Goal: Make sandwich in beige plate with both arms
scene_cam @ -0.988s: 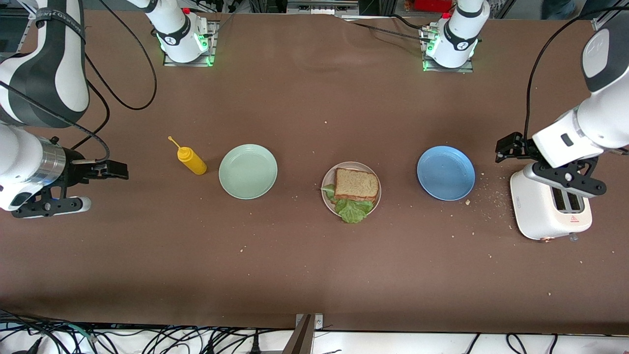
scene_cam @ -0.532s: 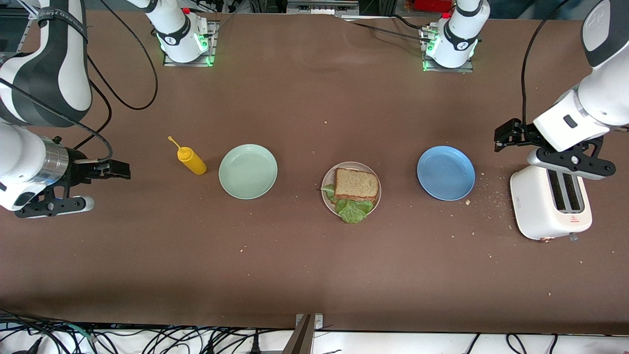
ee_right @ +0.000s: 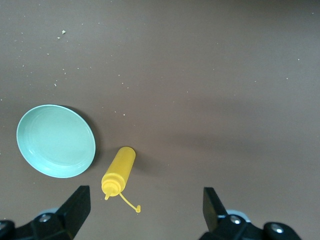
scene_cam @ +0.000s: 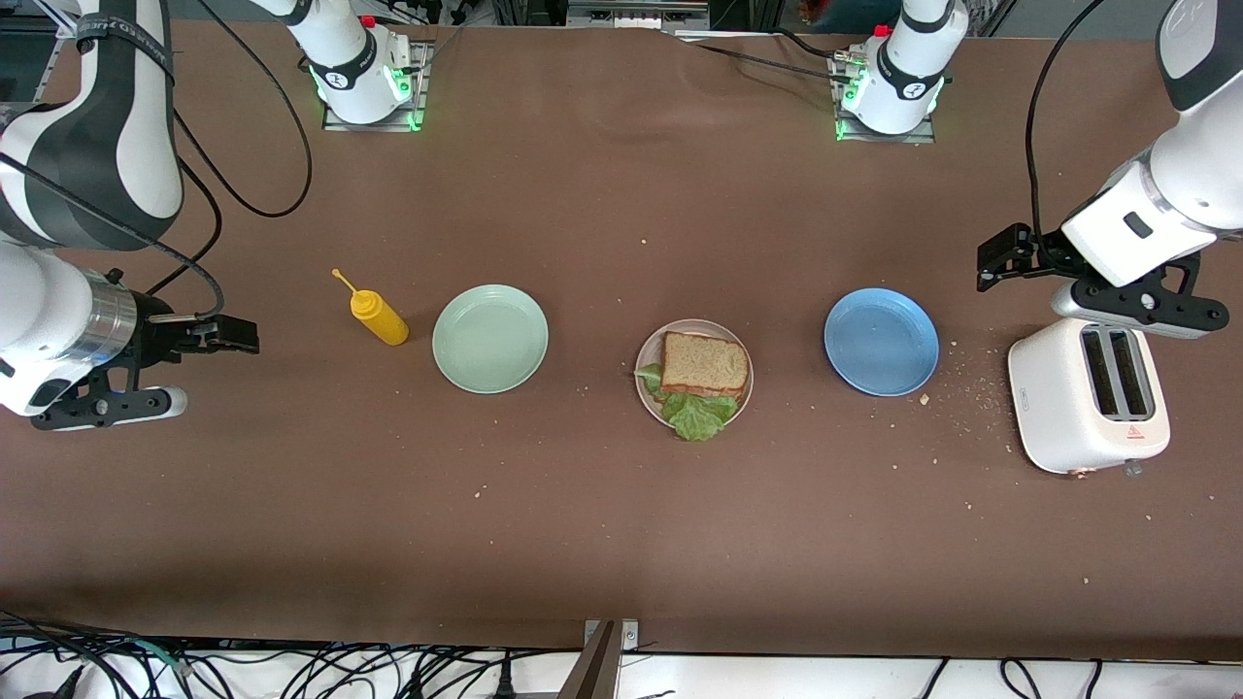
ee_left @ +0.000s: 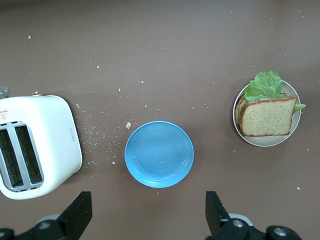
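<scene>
The brown counter [scene_cam: 621,544] carries everything. The white two-slot toaster [scene_cam: 1088,398] stands at the left arm's end; the left tool [scene_cam: 1000,260] hangs above the counter just beside it, jaws wide and empty. The right tool [scene_cam: 228,335] hangs spread and empty near the yellow squeeze bottle [scene_cam: 379,317]. The brown-bread-and-lettuce sandwich [scene_cam: 701,374] sits on the round beige plate [scene_cam: 649,393], between the mint-green plate [scene_cam: 489,338] and the blue plate [scene_cam: 881,341].

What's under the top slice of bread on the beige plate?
Lettuce sticks out from under the top slice, spilling over the beige plate rim. An edge of a lower slice shows in the left wrist view; the rest is covered.
</scene>
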Robot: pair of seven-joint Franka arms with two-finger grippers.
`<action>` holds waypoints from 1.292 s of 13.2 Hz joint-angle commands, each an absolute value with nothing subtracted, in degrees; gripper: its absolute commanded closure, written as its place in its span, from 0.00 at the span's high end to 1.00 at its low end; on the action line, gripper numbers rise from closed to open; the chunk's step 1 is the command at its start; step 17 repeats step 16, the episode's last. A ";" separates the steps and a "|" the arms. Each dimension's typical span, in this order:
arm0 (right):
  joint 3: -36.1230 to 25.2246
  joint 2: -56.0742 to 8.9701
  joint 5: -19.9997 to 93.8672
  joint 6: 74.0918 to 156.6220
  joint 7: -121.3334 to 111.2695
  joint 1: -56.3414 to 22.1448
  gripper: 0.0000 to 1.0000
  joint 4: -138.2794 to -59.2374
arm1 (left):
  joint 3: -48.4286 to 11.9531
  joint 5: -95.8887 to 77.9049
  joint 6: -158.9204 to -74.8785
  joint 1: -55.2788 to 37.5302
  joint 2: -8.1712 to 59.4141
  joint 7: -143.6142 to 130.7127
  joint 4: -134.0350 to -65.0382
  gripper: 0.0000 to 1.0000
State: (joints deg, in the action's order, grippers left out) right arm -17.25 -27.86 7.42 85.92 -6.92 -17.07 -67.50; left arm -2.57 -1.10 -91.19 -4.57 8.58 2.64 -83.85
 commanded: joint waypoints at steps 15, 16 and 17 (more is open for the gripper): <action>-17.05 -27.33 8.35 85.34 -6.77 -17.14 1.00 -67.41 | -7.21 -1.50 -92.29 0.17 -0.35 -4.22 -92.99 1.00; -17.05 -27.33 8.44 85.34 -6.85 -17.14 1.00 -67.41 | -7.29 -1.49 -92.29 0.35 -0.26 -4.22 -92.99 1.00; -17.05 -27.33 8.44 85.34 -6.85 -17.14 1.00 -67.41 | -7.29 -1.49 -92.29 0.35 -0.26 -4.22 -92.99 1.00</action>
